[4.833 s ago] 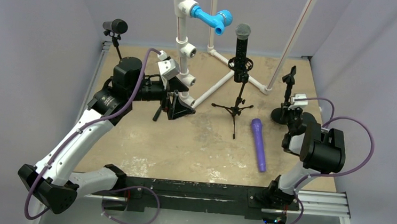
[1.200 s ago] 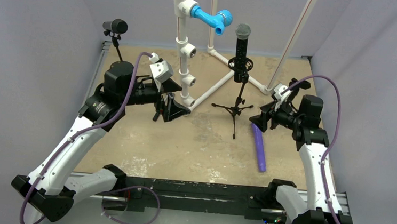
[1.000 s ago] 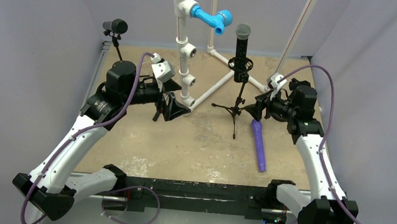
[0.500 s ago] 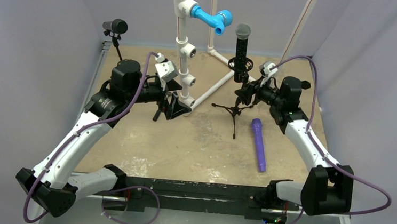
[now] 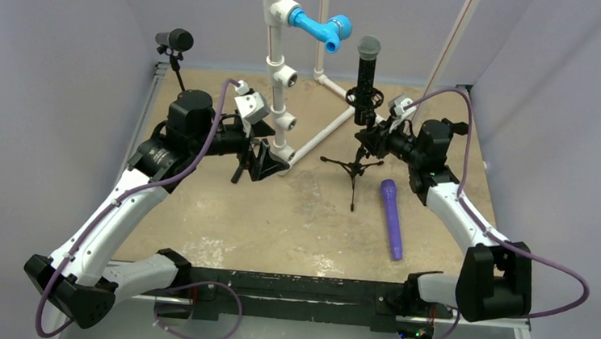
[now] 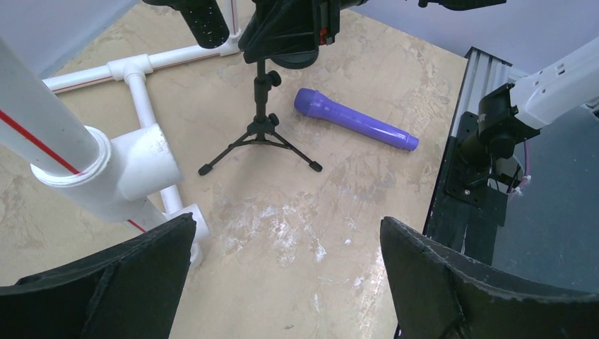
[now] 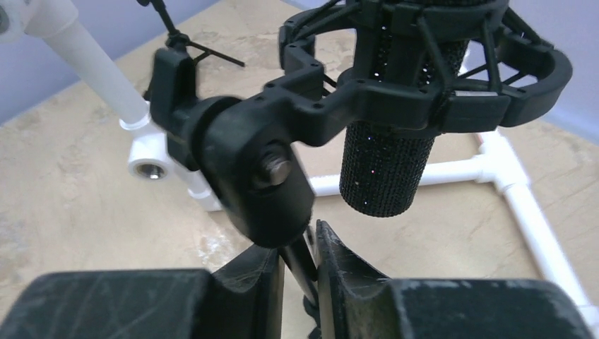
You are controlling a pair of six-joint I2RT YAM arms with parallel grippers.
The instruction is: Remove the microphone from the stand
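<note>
The left gripper (image 5: 259,160) has not moved in the last second. It hangs beside the white pipe frame (image 5: 280,95), left of the stand (image 5: 356,164), and its jaws are spread wide and empty, as the left wrist view (image 6: 286,226) shows.

In the far middle of the tabletop (image 5: 293,217), the mic (image 5: 366,69) is still upright in the stand's black cradle, so nothing has come free yet.

The change is on the right. The right gripper (image 5: 368,140) has swung in from the right side of the tabletop. Its jaws, half open a second ago, have drawn narrow on the stand's thin pole just under the cradle. In the right wrist view (image 7: 300,251) the pole sits pinched between the fingers (image 7: 339,265), with the mic (image 7: 388,169) just above.

This looks like a brace: with the stand held steady, the open left jaws could take the mic and lift it out.

The purple mic (image 5: 391,219) lies untouched on the near right.
</note>
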